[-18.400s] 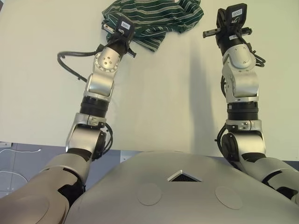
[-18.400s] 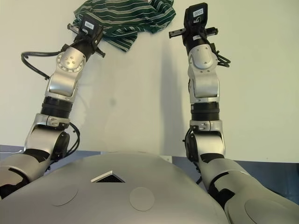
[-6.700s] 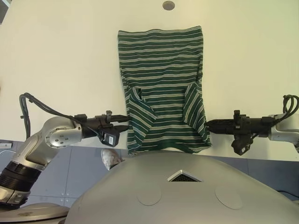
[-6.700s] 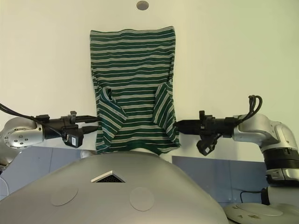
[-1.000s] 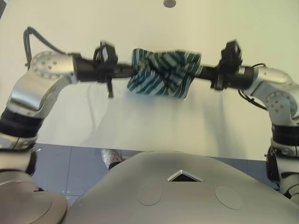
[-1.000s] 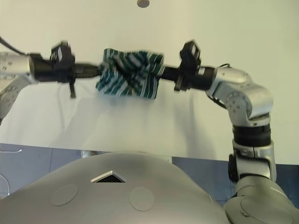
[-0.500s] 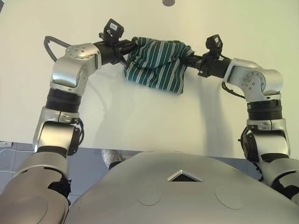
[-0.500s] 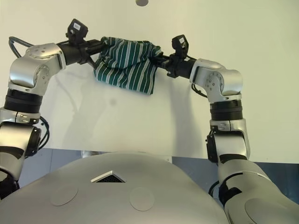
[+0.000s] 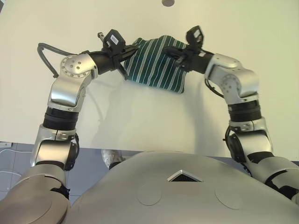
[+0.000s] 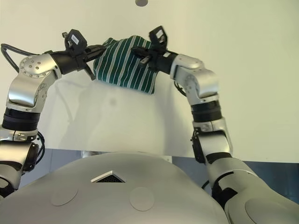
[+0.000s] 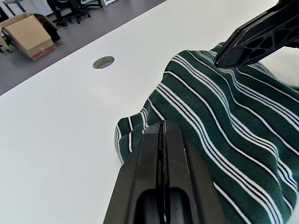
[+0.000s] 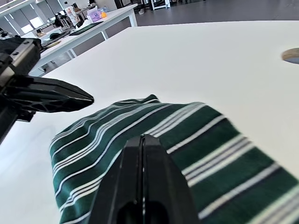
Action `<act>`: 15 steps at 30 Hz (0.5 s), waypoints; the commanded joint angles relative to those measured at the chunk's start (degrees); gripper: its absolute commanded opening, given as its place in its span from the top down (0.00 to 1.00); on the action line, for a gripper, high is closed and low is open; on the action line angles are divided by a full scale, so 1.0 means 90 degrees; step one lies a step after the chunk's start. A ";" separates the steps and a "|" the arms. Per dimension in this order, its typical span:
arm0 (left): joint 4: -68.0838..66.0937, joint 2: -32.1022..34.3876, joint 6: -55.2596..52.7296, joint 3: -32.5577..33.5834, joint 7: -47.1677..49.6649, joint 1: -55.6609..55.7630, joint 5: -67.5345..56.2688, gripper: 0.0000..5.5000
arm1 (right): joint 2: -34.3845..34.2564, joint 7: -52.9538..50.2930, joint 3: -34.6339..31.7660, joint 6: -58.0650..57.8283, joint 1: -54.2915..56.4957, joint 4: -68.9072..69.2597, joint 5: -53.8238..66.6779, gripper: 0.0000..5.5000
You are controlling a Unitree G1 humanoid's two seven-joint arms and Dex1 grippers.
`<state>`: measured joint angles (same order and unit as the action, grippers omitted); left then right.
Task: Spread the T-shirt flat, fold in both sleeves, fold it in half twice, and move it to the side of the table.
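Observation:
The green T-shirt [image 9: 156,67] with white stripes lies as a folded bundle on the white table [image 9: 140,116], toward the far side. My left gripper [image 9: 132,48] points at the shirt's left edge. In the left wrist view its fingers [image 11: 162,140] are pressed together, tip over the cloth [image 11: 224,130], and I see nothing between them. My right gripper [image 9: 169,50] hovers over the shirt's upper right part. It is shut too, its fingers [image 12: 143,154] just above the striped fabric [image 12: 196,135]. The two gripper tips face each other across the shirt.
A round cable hole [image 9: 168,3] sits in the table beyond the shirt. Bare table stretches out on both sides and in front of the bundle. Off the table's far edge the left wrist view shows a cardboard box [image 11: 30,35] on the floor.
The right gripper has swung inward from the shirt's right edge to above it. The left gripper has turned toward the left edge. The bundle now rests flatter on the table.

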<state>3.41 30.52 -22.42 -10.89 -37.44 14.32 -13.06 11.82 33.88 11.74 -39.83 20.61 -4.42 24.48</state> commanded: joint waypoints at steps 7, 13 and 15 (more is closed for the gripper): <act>0.0211 -0.0644 0.0202 0.1412 0.1671 -0.0518 0.0153 0.99 | -0.0936 -0.1856 -0.0782 -0.0827 0.0248 -0.2945 -0.0547 1.00; 0.0523 -0.1269 0.0684 0.1776 0.2778 -0.1150 0.0483 0.99 | 0.1518 -0.3672 -0.3657 -0.0282 -0.0241 -0.3819 -0.0524 1.00; 0.0639 -0.1665 0.0863 0.1889 0.3274 -0.1466 0.0550 0.99 | 0.1994 -0.3972 -0.4063 -0.0607 -0.0540 -0.3691 -0.0611 1.00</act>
<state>7.53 18.58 -16.23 4.91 -11.92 3.78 -9.15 26.91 3.90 -21.35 -38.13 24.36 -33.44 22.01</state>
